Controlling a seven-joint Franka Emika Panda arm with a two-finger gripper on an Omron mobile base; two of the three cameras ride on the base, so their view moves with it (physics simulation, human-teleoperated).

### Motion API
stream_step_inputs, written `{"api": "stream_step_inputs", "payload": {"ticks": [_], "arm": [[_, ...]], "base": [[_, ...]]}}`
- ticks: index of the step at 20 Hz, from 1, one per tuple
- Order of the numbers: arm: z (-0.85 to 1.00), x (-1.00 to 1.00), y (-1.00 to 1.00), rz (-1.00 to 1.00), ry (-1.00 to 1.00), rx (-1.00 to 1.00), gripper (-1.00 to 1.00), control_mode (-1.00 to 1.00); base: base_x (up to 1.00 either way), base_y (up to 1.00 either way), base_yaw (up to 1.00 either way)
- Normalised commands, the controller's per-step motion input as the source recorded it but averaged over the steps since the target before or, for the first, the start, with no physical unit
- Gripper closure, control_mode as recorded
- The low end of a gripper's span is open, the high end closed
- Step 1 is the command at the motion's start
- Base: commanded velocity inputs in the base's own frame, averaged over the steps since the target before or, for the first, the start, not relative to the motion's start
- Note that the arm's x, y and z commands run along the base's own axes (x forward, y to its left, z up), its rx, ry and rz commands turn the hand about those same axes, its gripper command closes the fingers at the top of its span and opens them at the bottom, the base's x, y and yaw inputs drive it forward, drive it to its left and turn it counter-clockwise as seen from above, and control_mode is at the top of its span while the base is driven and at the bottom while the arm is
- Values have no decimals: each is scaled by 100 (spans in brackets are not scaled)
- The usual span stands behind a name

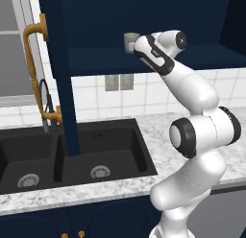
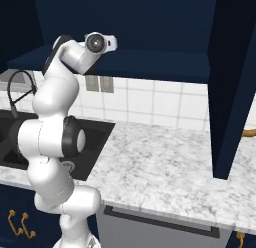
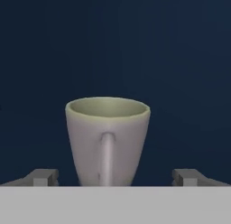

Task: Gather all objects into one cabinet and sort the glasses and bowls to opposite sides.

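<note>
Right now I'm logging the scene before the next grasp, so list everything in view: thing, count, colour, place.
mug: one, grey-beige, upright on the cabinet shelf, handle facing the hand camera, between the tool's fingers
cabinet: one, navy, on the wall above the counter, door swung open
door handle: one, brass, long and curved, on the open door
sink: one, black, two basins, set in the counter
faucet: one, dark, behind the sink
counter: one, speckled white-grey
wall outlets: two, grey, on the white tile
drawer pulls: brass, on navy fronts below the counter
arm: one, white with dark joints
tool: one, open, fingertips on either side of the mug, not touching it
</note>
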Motion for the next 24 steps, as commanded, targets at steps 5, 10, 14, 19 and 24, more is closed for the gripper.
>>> {"api": "stream_step_inputs", "payload": {"ticks": [5, 10, 14, 19, 24], "arm": [[-6, 9, 8, 1, 0, 0, 100, -100], [0, 6, 0, 0, -1, 0, 100, -100], [0, -13, 6, 0, -5, 0, 100, -100], [0, -5, 17, 0, 0, 0, 100, -100], [0, 0, 0, 0, 0, 3, 100, -100]], "base": [[0, 0, 0], [0, 0, 0], [0, 0, 0], [0, 0, 0], [0, 0, 0]]}}
